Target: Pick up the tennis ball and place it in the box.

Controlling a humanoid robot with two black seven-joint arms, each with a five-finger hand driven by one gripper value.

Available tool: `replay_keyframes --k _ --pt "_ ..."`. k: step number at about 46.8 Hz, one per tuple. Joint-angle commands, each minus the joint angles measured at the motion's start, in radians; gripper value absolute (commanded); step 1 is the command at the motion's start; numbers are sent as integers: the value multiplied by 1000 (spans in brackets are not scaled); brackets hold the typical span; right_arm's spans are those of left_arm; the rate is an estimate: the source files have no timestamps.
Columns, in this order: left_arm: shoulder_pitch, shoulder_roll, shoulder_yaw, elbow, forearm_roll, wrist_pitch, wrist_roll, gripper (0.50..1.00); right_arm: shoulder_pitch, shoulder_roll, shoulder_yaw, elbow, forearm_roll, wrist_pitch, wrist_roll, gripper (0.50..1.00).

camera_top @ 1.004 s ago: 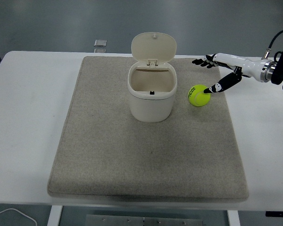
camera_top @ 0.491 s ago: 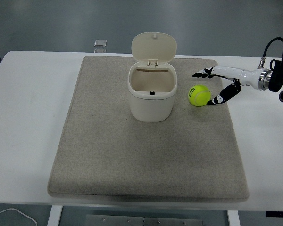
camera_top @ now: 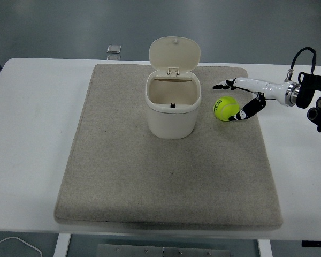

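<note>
The white worktop (camera_top: 32,134) carries a grey felt mat (camera_top: 166,176). A cream plastic box with a raised hinged lid (camera_top: 172,107) stands open and empty on it. Just to its right the yellow-green tennis ball (camera_top: 225,108) rests on the mat. The right hand (camera_top: 236,101) brackets the ball, fingers spread, not grasping. Pickup and placement remain outstanding.

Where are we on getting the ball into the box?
Done: the box stands on the mat with its lid up. In hand: the right hand is open around the tennis ball, fingers behind it and thumb in front, not yet closed; the ball sits on the mat. Left: grasp, lift, drop in.
</note>
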Motion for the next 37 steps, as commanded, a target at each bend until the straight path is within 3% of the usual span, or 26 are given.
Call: replay_keyframes --k 1,14,16,20,30,37 --pt "0 0 0 0 0 1 0 992 -3 0 0 0 -1 -8 0 928" --pt "0 0 0 0 0 1 0 992 -6 17 -1 -2 -2 -12 -2 905" --pt "0 0 0 0 0 1 0 992 -6 22 -1 -5 -2 -14 -5 885" --pt "0 0 0 0 0 0 0 990 -11 23 -3 -8 -5 -14 -6 799" --pt "0 0 0 0 0 0 0 992 -12 28 -14 -8 -42 -29 -6 740" --pt "0 0 0 0 -1 0 0 992 -12 25 -14 -8 -42 -29 -6 666"
